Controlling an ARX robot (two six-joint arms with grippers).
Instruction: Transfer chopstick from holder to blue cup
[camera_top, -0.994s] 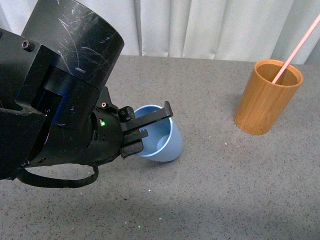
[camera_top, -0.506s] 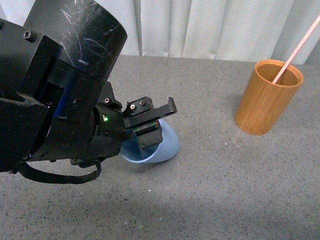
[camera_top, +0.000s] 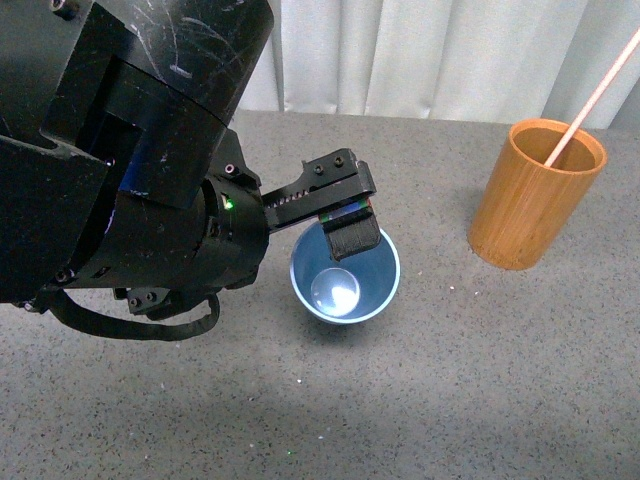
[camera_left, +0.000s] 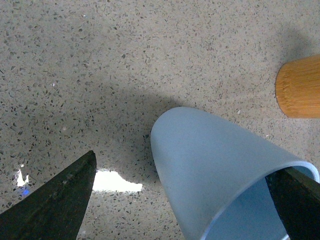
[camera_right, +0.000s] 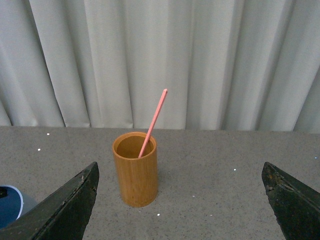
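Chopstick (camera_top: 590, 100) in holder (camera_top: 530, 205) as before, leaning out over the rim, pink shaft well past the top; not yet touched. Cup (camera_top: 345, 285) changed over the last second: formerly tipped on its side on the bench (camera_top: 480, 390), mouth toward the left arm, now swung round but still tipped over, mouth and inner base visible from the front; well apart from the holder. Meaning for the task, as a judgement: receiving vessel not yet ready, transfer proper not begun; next, probably righting of the cup and a reach for the chopstick with the other arm. Left end effector (camera_top: 343, 212) at the far rim of the cup, spread wide: in its wrist view one finger (camera_left: 295, 200) just inside the mouth, seemingly against the wall, the other (camera_left: 55, 200) clear of the outer wall over bare bench; hooking rather than clamping. Cup base not flat on the bench. Right end effector (camera_right: 180, 170) spread wide, empty, touching nothing, facing the holder and chopstick from a distance.
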